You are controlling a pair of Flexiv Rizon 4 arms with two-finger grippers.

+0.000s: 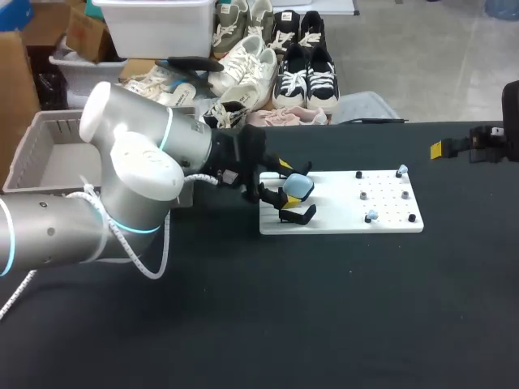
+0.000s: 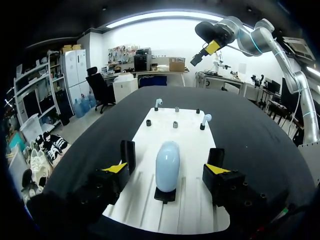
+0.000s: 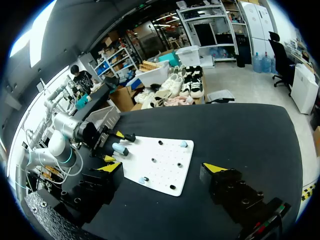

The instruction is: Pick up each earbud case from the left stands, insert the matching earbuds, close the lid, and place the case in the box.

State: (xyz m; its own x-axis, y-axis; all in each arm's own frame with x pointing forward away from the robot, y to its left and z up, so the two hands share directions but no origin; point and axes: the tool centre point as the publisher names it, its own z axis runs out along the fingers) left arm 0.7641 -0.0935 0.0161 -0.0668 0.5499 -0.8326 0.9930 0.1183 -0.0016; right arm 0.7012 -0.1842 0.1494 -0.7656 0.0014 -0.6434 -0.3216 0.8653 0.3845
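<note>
Left gripper (image 2: 169, 169) open, fingers (image 2: 127, 155) flanking the pale blue earbud case (image 2: 167, 160) on its stand (image 2: 165, 195), not touching. Right gripper (image 3: 162, 172) open, far right.

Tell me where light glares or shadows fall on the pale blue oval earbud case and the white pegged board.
Left wrist view: the pale blue oval earbud case shows a soft highlight along its top, no harsh glare; the white pegged board is evenly bright. Head view: the left gripper partly hides the case. Right wrist view: the board looks evenly lit.
</note>
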